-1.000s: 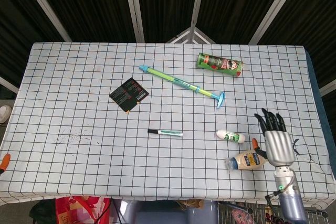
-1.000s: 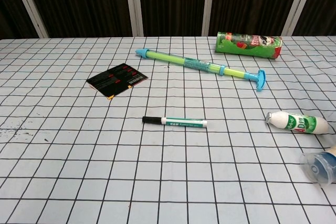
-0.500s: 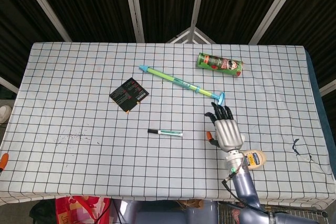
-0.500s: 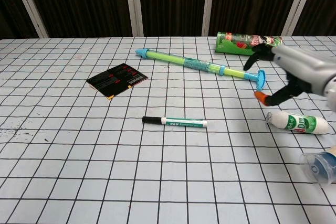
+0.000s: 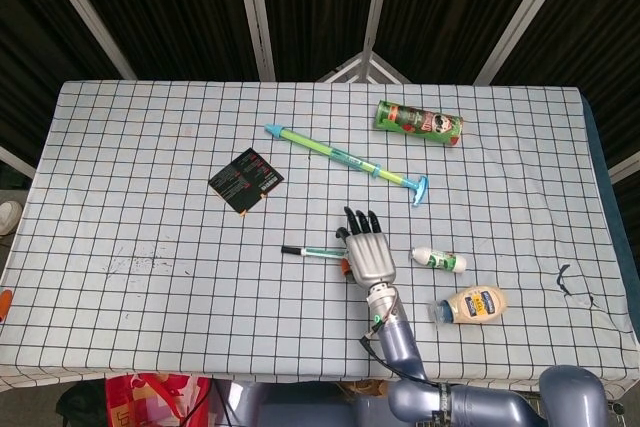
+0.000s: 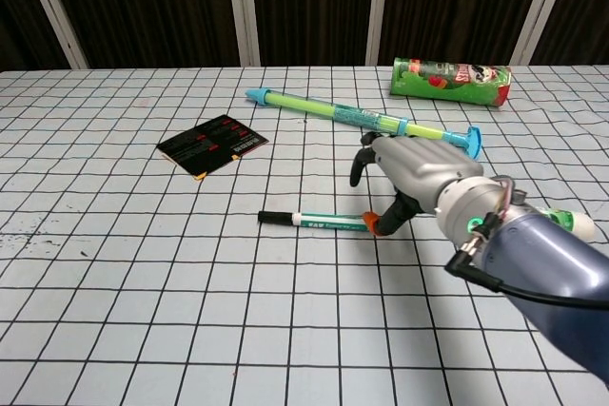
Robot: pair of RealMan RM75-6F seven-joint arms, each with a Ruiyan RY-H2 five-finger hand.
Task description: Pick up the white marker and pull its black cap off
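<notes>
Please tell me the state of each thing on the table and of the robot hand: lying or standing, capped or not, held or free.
White marker with black cap: lying flat, capped, not lifted.
Right robot hand: fingers apart, over the marker's white end; contact unclear.
Green cylindrical chip can: lying on its side.
Green and blue plastic water pump: lying flat, free.
Black card: lying flat.
Small white bottle: on its side.
Beige squeeze bottle: on its side.

A white tablecloth with a black grid pattern [image 5: 140,147] is covering the table and filling most of both views, its near edge hanging along the bottom of the head view. Behind it, across the top of each frame, a dark corrugated wall [image 6: 143,7] is standing, with pale slanting metal bars [image 5: 255,12] crossing it. Even light is falling on the cloth.
</notes>
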